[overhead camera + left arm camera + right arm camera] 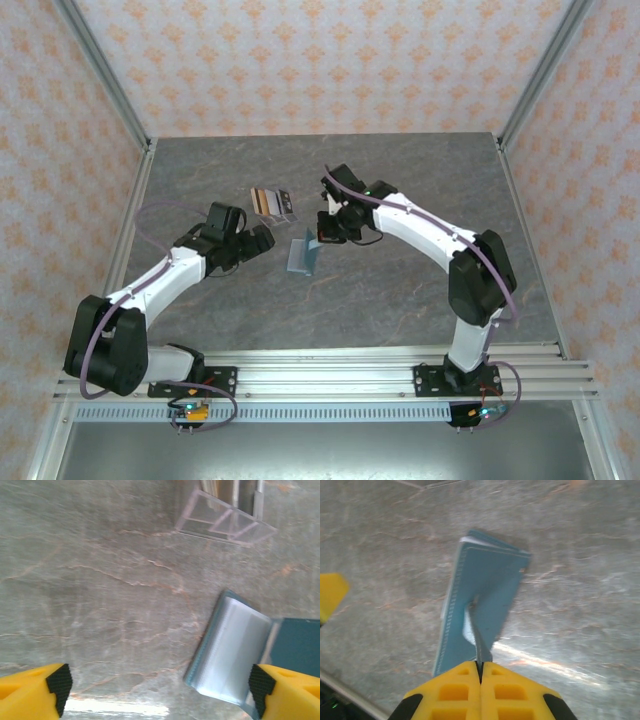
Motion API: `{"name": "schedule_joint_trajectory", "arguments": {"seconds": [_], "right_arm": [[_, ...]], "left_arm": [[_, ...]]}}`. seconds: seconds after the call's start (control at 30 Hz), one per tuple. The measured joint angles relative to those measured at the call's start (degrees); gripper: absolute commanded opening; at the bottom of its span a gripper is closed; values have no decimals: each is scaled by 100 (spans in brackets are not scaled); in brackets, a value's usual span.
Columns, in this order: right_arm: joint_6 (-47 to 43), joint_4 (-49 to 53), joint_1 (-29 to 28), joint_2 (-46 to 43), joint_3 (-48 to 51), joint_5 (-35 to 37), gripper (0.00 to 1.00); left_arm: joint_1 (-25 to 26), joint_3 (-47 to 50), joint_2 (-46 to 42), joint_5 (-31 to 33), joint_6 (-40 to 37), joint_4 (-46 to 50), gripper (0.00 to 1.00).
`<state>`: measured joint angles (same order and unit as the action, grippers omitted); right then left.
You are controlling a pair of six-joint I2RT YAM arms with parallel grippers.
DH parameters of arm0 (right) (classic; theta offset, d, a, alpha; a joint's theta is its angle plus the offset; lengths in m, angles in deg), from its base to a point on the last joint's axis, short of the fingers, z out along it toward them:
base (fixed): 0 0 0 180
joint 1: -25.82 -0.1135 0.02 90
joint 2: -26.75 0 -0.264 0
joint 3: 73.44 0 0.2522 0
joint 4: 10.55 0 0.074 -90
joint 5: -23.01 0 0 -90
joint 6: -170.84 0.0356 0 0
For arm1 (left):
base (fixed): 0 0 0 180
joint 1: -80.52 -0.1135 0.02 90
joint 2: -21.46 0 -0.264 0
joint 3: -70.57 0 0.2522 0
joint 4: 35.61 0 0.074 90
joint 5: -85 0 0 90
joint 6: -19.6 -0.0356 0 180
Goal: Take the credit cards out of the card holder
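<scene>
A: What sort of place is this?
B: Robot lab cell, not a home. Left arm [170,275] and right arm [430,232], both white, bolted to an aluminium rail [330,375] at 6 o'clock of the worktop [400,300].
A: And the floral walls?
B: Flat patterned panels [320,60] at 9, 12 and 3 o'clock, held in bare aluminium posts [105,72]. Test enclosure.
A: Anything else?
B: Purple cable [148,212] looped loose by the left arm. Small lit circuit boards [188,410] hang off the rail at 6. Worktop is a grey stone-look sheet.
</scene>
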<state>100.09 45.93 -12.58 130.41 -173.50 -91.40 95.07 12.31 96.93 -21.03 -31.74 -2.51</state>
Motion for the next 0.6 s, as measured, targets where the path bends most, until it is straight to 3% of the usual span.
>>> {"name": "schedule_joint_trajectory", "arguments": {"seconds": [0.23, 0.4, 0.6], "right_arm": [[-219, 125, 363, -33, 393, 619, 4], [-304, 103, 649, -33, 702, 763, 4], [-348, -74, 905, -11, 909, 765, 4]], "left_arm": [[518, -151, 282, -374, -122, -398, 65], [1040, -682, 1067, -507, -155, -557, 42], [1445, -1593, 2105, -632, -149, -664, 27]]}}
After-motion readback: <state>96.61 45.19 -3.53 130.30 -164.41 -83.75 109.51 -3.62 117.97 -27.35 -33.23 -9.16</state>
